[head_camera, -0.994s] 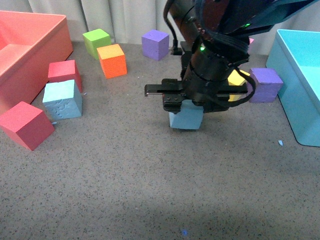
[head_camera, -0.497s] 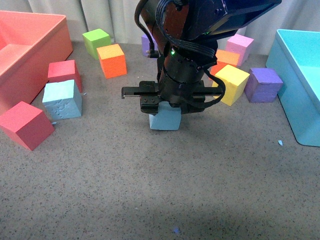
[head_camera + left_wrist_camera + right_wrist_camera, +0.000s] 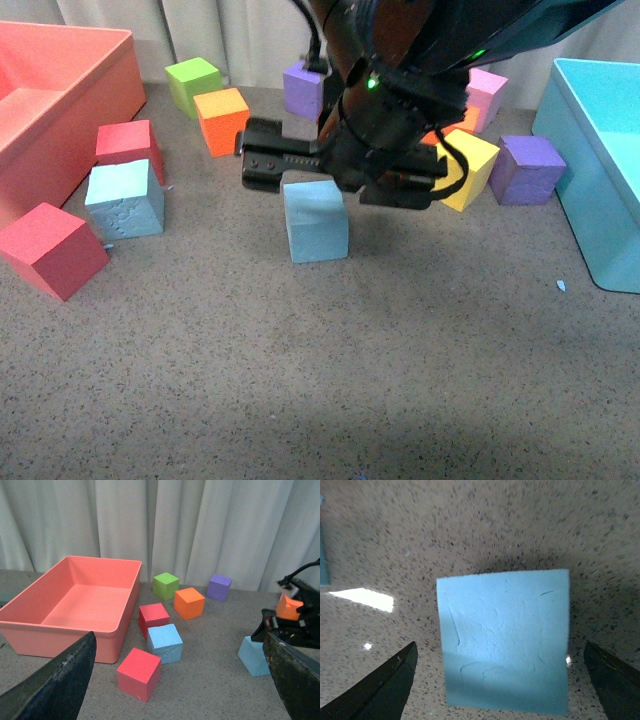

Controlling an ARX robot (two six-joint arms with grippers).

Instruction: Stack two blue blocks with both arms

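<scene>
One sky-blue block (image 3: 315, 220) stands free on the grey table near the middle. My right gripper (image 3: 340, 172) hangs open just above it, not touching. In the right wrist view the block (image 3: 505, 640) lies between the spread fingertips (image 3: 385, 690). The second blue block (image 3: 125, 198), with pitted faces, sits at the left between two red cubes. My left gripper (image 3: 180, 680) is open and empty, far back from both blocks; in its view the pitted block (image 3: 165, 642) and the other block (image 3: 254, 656) are apart. The left arm is out of the front view.
A pink bin (image 3: 60, 90) stands at the far left and a turquoise bin (image 3: 600, 150) at the right. Red cubes (image 3: 128, 145) (image 3: 50, 250) flank the pitted block. Green (image 3: 193, 82), orange (image 3: 224, 120), purple (image 3: 530, 168) and yellow (image 3: 470, 170) cubes lie behind.
My right arm carried the blue block leftward, let it go on the table and rose a little above it. The pitted block has not moved.
</scene>
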